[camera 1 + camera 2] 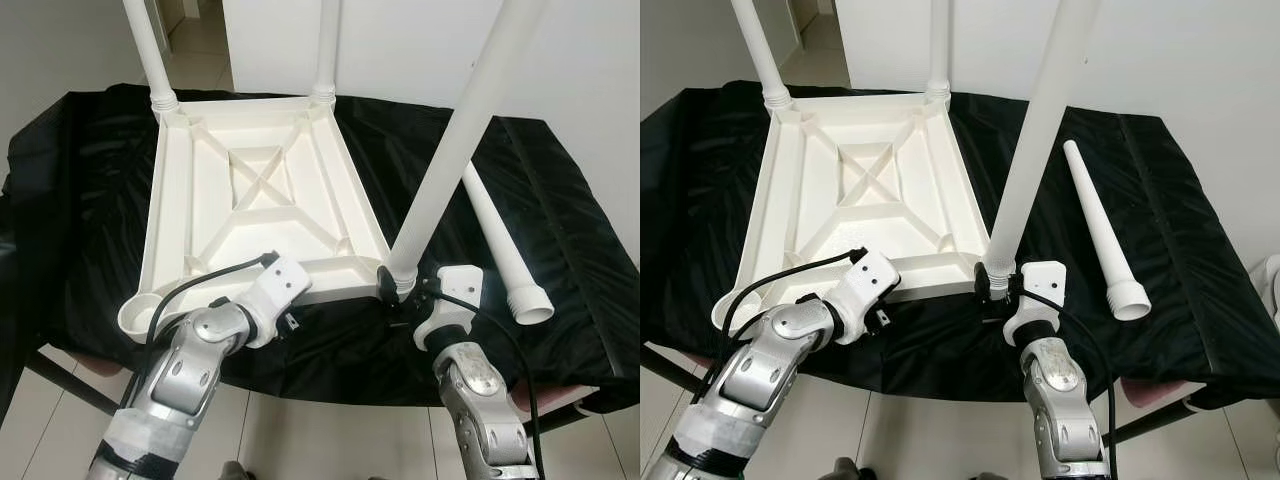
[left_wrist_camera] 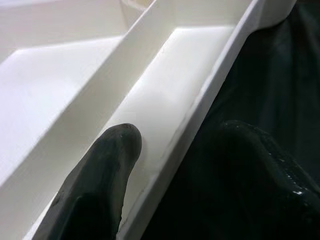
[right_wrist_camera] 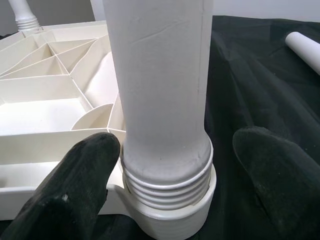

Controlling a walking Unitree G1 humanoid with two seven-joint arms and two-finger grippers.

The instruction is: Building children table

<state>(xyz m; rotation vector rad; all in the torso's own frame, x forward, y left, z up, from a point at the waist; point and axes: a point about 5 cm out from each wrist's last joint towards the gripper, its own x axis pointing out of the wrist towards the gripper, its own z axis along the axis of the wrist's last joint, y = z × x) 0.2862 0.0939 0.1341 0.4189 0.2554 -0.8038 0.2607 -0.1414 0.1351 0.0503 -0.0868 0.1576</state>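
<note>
So the white plastic tabletop [image 1: 255, 200] is lying upside down on a black cloth [image 1: 560, 230] that covers a bigger table, ribs facing up. Three legs are standing in their corner sockets: two at the far corners [image 1: 150, 55] [image 1: 327, 45] and one at the near right corner [image 1: 455, 150]. That near one leans a bit to the robot's right, and in the right wrist view its threaded end [image 3: 167, 187] sits in the socket with several thread rings showing above the collar. The near left socket [image 1: 137, 315] has no leg in it. The fourth leg [image 1: 505, 245] lies flat on the cloth to the right of the tabletop, well apart from it, wide end toward the robot.

The right gripper [image 1: 400, 295] is down at the base of the near right leg, fingers [image 3: 75, 185] spread on either side of it, close but with small gaps, so not really clamping anything. The left gripper [image 2: 170, 165] is at the tabletop's near edge, open, one finger [image 2: 100, 175] inside the rim channel and the other outside over the cloth, straddling the rim without squeezing it.
</note>
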